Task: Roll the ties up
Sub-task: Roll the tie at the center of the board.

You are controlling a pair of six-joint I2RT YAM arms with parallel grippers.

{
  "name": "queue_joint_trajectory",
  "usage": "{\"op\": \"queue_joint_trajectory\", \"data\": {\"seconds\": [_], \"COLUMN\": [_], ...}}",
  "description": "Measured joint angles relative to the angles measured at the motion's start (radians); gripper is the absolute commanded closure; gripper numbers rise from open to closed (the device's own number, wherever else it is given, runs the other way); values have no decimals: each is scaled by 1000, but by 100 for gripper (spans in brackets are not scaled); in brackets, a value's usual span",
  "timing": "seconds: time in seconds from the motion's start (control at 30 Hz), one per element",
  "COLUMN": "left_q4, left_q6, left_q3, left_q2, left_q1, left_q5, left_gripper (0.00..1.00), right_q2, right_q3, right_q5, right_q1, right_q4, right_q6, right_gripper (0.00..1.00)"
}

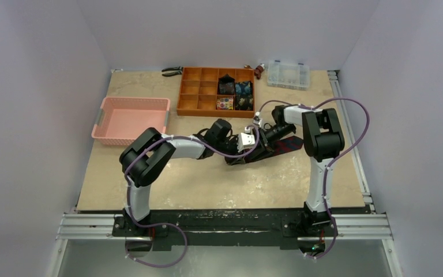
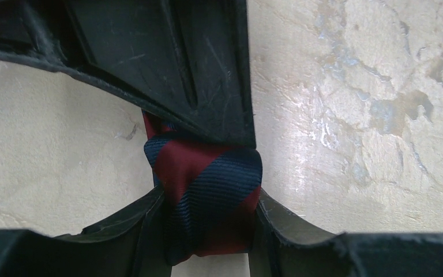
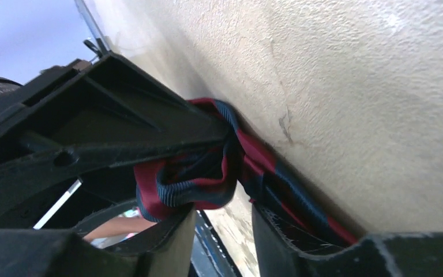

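Soft, even overhead light in the top view, shadows faint; glossy glare streaks the surface [image 2: 346, 115] in the left wrist view; tie [image 2: 207, 190] sharp; close fingers [image 2: 121, 242] dark, underexposed, slightly soft at frame edges.

I can read no text, label, brand, number or sign on any of my three feeds. From the overhead camera everything is too small to show lettering, and the two wrist cameras show only surfaces without readable marks up close.
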Motion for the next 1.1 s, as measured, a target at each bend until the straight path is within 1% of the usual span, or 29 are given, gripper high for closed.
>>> {"op": "queue_joint_trajectory", "data": {"seconds": [0.07, 0.17, 0.2, 0.23, 0.3, 0.43, 0.5, 0.57, 0.6, 0.63, 0.73, 0.8, 1.0, 1.03, 1.1], "left_q4": [-47, -109, -127, -150, -196, -278, -308, -326, -332, -336, -347, -356, -380, -382, -386], "left_q6": [5, 13, 15, 16, 20, 24, 26, 29, 33, 36, 43, 45, 45, 46, 47], "left_q3": [21, 51, 60, 71, 94, 150, 170, 180, 184, 187, 192, 198, 216, 217, 220], "left_q2": [0, 0, 0, 0, 1, 18, 24, 27, 27, 27, 29, 31, 38, 39, 40], "left_q1": [-3, -6, -6, -6, -6, -10, -15, -20, -22, -23, -28, -28, -29, -29, -29], "left_q5": [-24, -61, -69, -79, -96, -117, -128, -134, -137, -140, -144, -146, -148, -148, -148], "left_gripper": [95, 95, 95, 95, 95, 94, 94, 94, 94, 93, 92, 92, 92, 92, 92], "right_q2": [-23, -56, -70, -82, -110, -134, -123, -100, -87, -75, -48, -34, -21, -21, -21], "right_q3": [5, 19, 20, 20, 20, 24, 28, 39, 42, 44, 45, 49, 60, 60, 60], "right_q5": [18, 58, 66, 71, 72, 53, 34, 23, 18, 17, 17, 10, -20, -23, -31], "right_q1": [-2, -6, -7, -8, -10, -10, -6, -1, 0, 3, 6, 6, 4, 4, 4], "right_q4": [-16, -30, -35, -38, -36, -23, -10, 3, 12, 24, 41, 39, 43, 43, 45], "right_q6": [-19, -58, -71, -79, -90, -79, -63, -42, -35, -26, -9, -3, 10, 13, 16], "right_gripper": [47, 31, 27, 26, 27, 39, 45, 53, 55, 55, 48, 46, 48, 46, 38]}}
